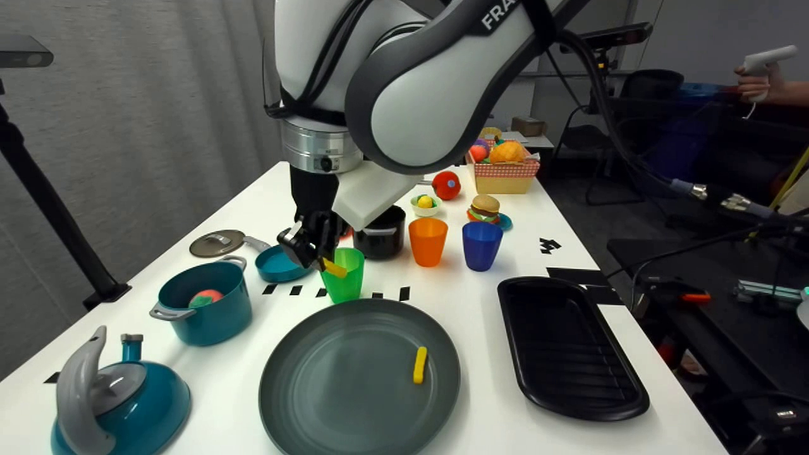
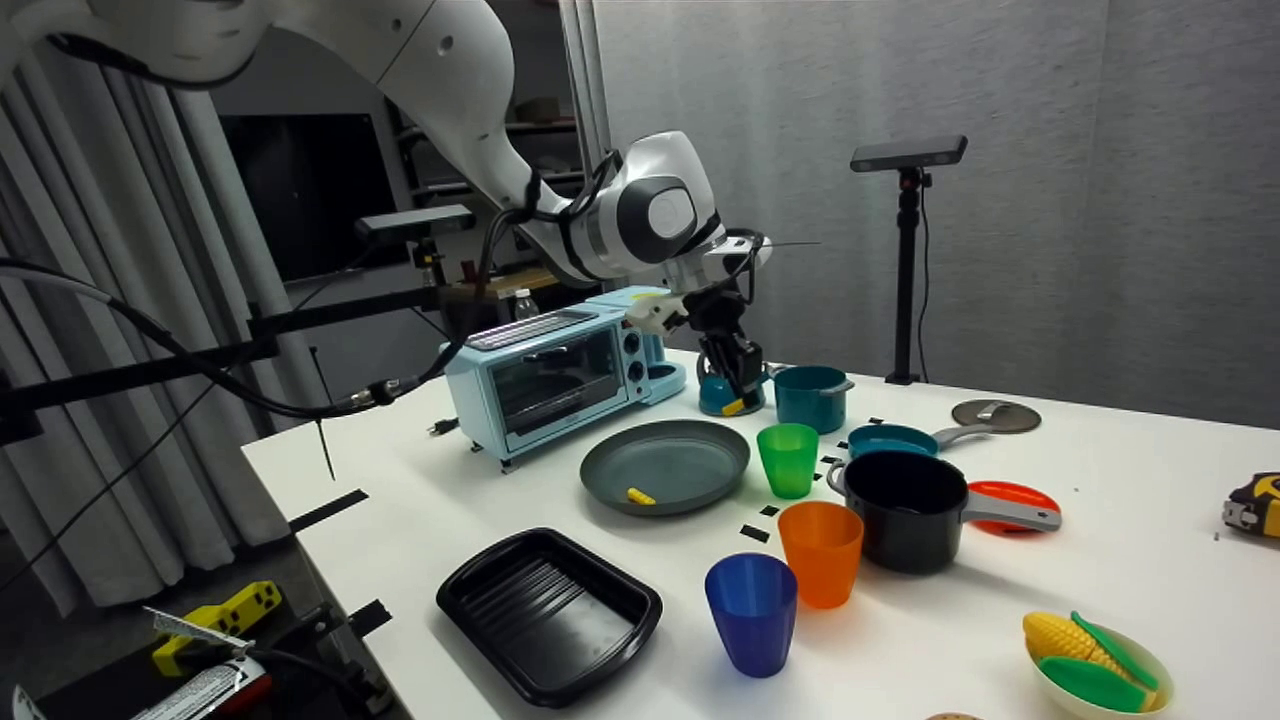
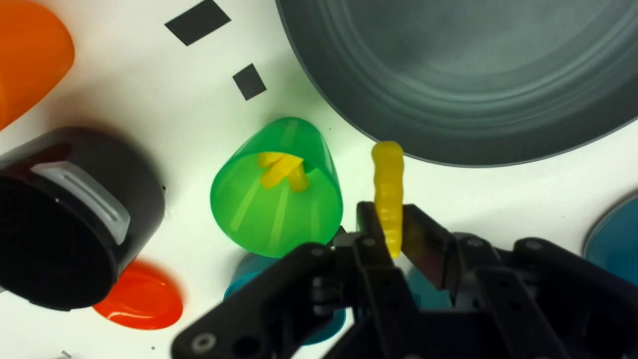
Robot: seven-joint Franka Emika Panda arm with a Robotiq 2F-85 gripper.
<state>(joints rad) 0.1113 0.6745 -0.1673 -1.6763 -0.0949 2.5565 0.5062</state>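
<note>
Your gripper [image 3: 388, 222] is clamped on a yellow stick [image 3: 388, 172], holding it up near the green cup [image 3: 264, 217]. You've got some yellow pieces [image 3: 282, 171] inside that cup too, plus a lone yellow piece [image 1: 419, 365] lying on the big gray plate [image 1: 354, 385].

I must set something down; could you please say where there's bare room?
Bare: between toaster oven and black tray; between red plate and tape measure. Crowded: around the green cup, between gray plate and black pot, with the hand near.
</note>
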